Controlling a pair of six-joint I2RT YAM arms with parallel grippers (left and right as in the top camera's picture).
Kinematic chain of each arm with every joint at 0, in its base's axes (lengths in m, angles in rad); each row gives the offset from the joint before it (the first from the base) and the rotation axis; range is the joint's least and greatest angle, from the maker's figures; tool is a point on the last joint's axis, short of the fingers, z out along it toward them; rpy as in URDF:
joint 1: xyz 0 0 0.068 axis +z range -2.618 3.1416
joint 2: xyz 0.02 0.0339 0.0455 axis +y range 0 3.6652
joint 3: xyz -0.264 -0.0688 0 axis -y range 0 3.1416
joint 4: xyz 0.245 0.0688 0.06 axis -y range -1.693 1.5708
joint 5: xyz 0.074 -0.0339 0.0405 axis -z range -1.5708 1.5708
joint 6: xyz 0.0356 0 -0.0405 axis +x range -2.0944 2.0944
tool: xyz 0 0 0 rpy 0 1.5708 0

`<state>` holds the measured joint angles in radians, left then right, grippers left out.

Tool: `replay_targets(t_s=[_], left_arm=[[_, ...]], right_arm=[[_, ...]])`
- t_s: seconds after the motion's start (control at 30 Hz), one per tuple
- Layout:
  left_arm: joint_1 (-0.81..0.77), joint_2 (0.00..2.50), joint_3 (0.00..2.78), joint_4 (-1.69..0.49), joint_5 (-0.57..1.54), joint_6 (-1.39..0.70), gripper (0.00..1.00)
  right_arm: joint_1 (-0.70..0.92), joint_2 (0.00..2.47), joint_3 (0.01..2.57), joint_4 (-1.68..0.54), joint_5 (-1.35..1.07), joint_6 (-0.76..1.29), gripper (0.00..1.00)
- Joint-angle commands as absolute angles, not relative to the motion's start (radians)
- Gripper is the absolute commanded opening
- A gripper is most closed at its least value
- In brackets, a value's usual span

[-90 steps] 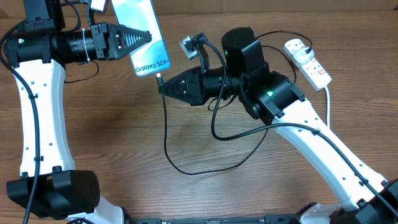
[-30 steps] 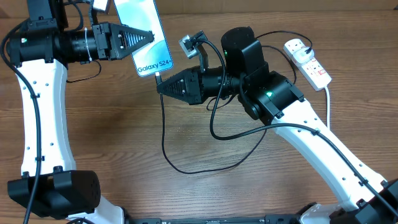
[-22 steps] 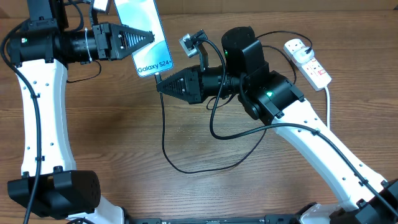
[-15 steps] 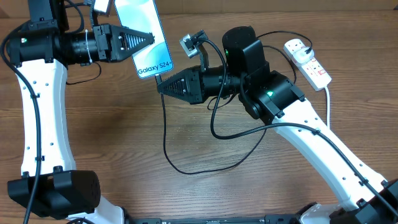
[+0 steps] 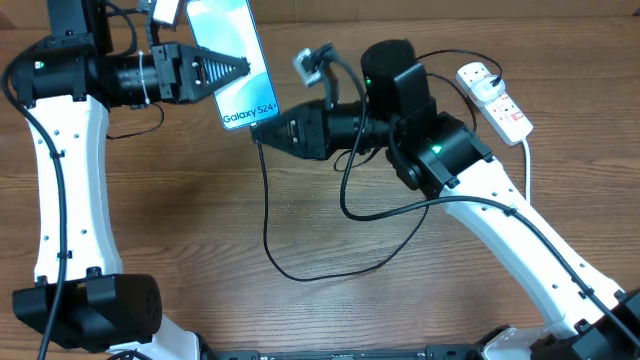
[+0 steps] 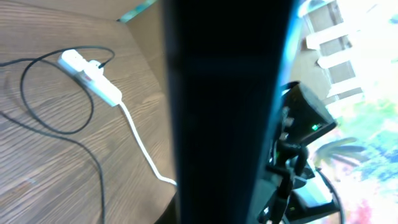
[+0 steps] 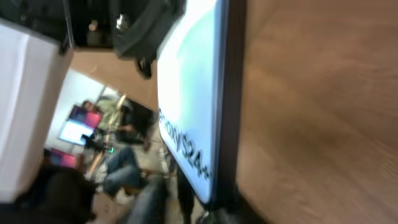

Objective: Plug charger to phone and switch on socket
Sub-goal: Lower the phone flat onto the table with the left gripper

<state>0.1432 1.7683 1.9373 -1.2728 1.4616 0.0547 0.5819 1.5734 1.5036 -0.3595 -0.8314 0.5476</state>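
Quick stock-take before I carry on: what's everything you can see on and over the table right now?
slim black-framed smartphone with light blue-green screen: one, black and blue-green, far left-centre, held by the left gripper.
long thin black charger cable: one, black, runs from the smartphone's lower end into a loop over mid-table.
white elongated power strip with red switches: one, white, far right.
thick white cord: one, white, leads off the power strip.
brown wooden table: one, brown, under everything.
left gripper: black, shut on the smartphone.
right gripper: black, at the smartphone's lower end; jaws unclear.
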Motion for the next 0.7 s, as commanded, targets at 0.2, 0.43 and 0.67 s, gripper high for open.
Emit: replay_targets(t_s=[0.2, 0.43, 0.67], left_arm=[[0.137, 1.766, 1.950, -1.275, 1.244, 0.053, 0.04], [0.099, 1.795, 1.950, -1.346, 0.925, 0.038, 0.04], [-0.021, 1.935, 1.950, -1.394, 0.774, 0.042, 0.04]], right_arm=[[0.572, 1.549, 1.520, -0.525, -0.631, 0.520, 0.42], [0.569, 1.549, 1.520, -0.761, -0.331, 0.524, 0.73], [0.532, 1.549, 1.519, -0.977, 0.060, 0.575, 0.78]])
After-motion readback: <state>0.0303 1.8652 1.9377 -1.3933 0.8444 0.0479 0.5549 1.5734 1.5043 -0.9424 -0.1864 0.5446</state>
